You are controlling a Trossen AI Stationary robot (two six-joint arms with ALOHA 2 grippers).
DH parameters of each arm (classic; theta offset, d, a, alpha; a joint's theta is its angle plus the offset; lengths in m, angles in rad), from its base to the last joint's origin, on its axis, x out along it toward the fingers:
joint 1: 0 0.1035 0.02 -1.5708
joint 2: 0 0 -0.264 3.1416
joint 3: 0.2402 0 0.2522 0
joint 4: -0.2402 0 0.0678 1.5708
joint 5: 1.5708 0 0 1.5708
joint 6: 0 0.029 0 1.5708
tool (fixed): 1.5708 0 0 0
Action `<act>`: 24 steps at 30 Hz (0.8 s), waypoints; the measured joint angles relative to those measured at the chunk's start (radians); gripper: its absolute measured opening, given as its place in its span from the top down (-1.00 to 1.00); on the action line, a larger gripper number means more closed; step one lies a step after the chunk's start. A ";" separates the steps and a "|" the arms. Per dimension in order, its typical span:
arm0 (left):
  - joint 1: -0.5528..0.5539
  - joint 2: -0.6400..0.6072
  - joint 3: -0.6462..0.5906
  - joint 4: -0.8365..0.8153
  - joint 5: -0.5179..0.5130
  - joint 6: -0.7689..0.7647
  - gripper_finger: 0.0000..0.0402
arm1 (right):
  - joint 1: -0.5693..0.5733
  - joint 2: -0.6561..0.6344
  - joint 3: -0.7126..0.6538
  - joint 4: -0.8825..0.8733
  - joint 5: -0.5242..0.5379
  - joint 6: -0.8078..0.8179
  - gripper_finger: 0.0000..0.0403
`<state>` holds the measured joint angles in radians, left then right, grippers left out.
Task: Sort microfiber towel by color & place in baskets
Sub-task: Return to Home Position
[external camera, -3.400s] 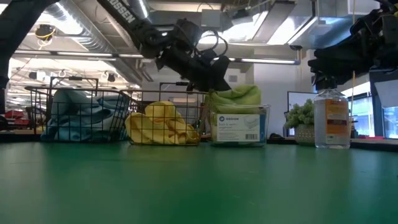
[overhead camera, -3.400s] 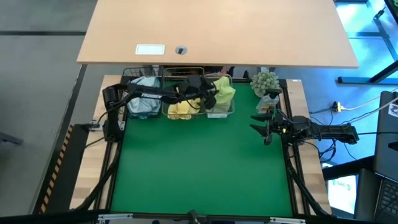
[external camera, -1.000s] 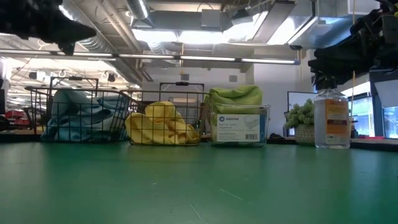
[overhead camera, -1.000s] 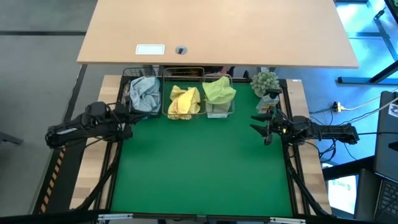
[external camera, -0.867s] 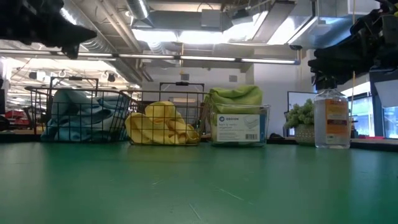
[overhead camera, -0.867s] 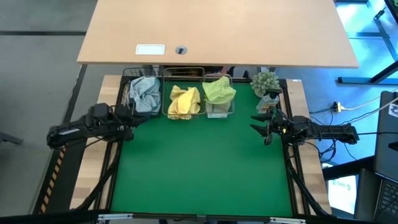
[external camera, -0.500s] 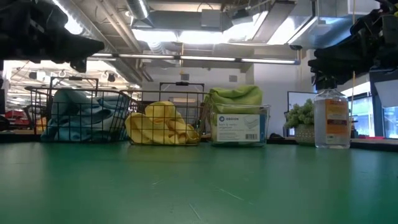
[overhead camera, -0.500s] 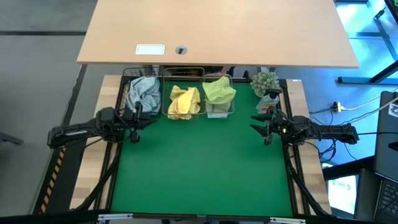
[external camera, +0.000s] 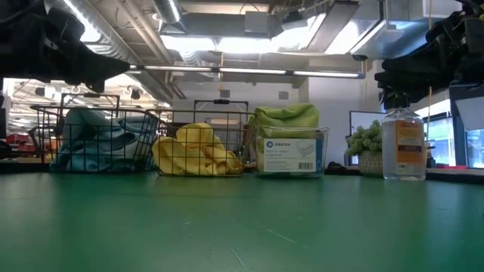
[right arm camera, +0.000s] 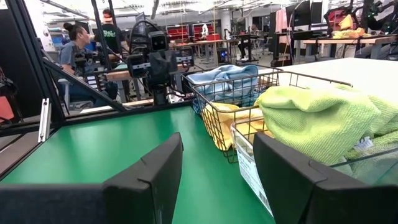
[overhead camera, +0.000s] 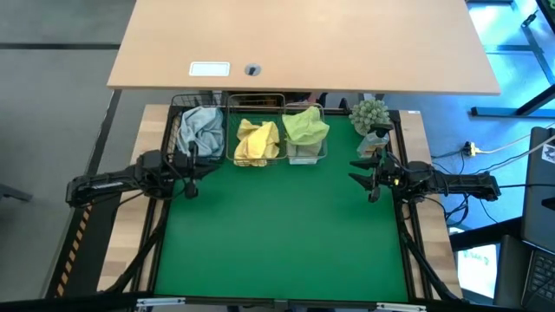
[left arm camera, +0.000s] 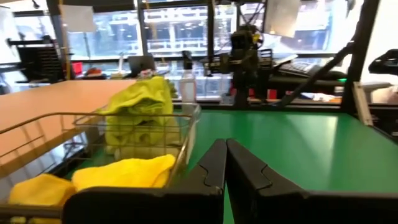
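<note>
Three baskets stand in a row at the table's far edge. The black mesh basket holds a blue-grey microfiber towel. The silver mesh basket holds a yellow towel. A green towel is heaped in the clear plastic basket. My left gripper hovers shut just in front of the black basket, holding nothing; its fingers lie together. At the table's right side my right gripper stands open and empty.
A small potted plant and a clear bottle stand at the far right corner, close to my right gripper. A wooden desk lies beyond the baskets. The green mat is bare in front. People sit in the room behind.
My left gripper has swung from over the baskets toward the left, and now hangs in front of the black basket. It has closed. The towels and baskets have not moved.
</note>
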<state>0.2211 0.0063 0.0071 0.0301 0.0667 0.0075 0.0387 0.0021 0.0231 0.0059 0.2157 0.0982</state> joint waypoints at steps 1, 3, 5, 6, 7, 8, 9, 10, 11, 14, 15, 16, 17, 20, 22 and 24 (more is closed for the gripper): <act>0.000 0.000 0.000 -0.002 -0.010 0.000 0.99 | 0.000 0.000 0.000 0.000 0.000 0.000 0.02; 0.000 0.000 0.000 -0.001 -0.032 0.002 0.99 | 0.000 0.000 0.000 0.000 0.000 0.000 0.02; 0.000 0.000 0.000 -0.001 -0.044 0.003 0.99 | 0.000 0.000 0.000 0.000 0.000 0.000 0.02; 0.000 0.000 0.000 -0.001 -0.050 0.003 0.99 | 0.000 0.000 0.000 0.000 0.000 0.000 0.02; 0.000 0.000 0.000 -0.001 -0.056 0.003 0.99 | 0.000 0.000 0.000 0.000 0.000 0.000 0.02; 0.000 0.000 0.000 -0.001 -0.058 0.003 0.99 | 0.000 0.000 0.000 0.000 0.000 0.000 0.02; 0.000 0.000 0.000 -0.001 -0.058 0.003 0.99 | 0.000 0.000 0.000 0.000 0.000 0.000 0.02; 0.000 0.000 0.000 -0.001 -0.058 0.003 0.99 | 0.000 0.000 0.000 0.000 0.000 0.000 0.02; 0.000 0.000 0.000 -0.001 -0.058 0.003 0.99 | 0.000 0.000 0.000 0.000 0.000 0.000 0.02; 0.000 0.000 0.000 -0.001 -0.058 0.003 0.99 | 0.000 0.000 0.000 0.000 0.000 0.000 0.02; 0.000 0.000 0.000 -0.001 -0.058 0.003 0.99 | 0.000 0.000 0.000 0.000 0.000 0.000 0.02; 0.000 0.000 0.000 -0.001 -0.058 0.003 0.99 | 0.000 0.000 0.000 0.000 0.000 0.000 0.02; -0.002 0.000 0.000 0.000 -0.058 0.003 0.99 | 0.000 0.000 0.000 0.000 0.000 0.000 0.02; -0.020 -0.003 0.000 -0.001 -0.060 0.003 0.99 | 0.000 0.000 0.000 0.000 0.000 0.000 0.02; -0.036 -0.003 0.000 0.001 -0.060 0.003 0.99 | 0.000 0.000 0.000 0.000 0.000 0.000 0.02; -0.054 -0.003 0.000 0.001 -0.060 0.003 0.99 | 0.000 0.000 0.000 0.000 0.000 0.000 0.02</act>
<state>0.1669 0.0029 0.0071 0.0307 0.0071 0.0105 0.0391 0.0021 0.0231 0.0060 0.2157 0.0986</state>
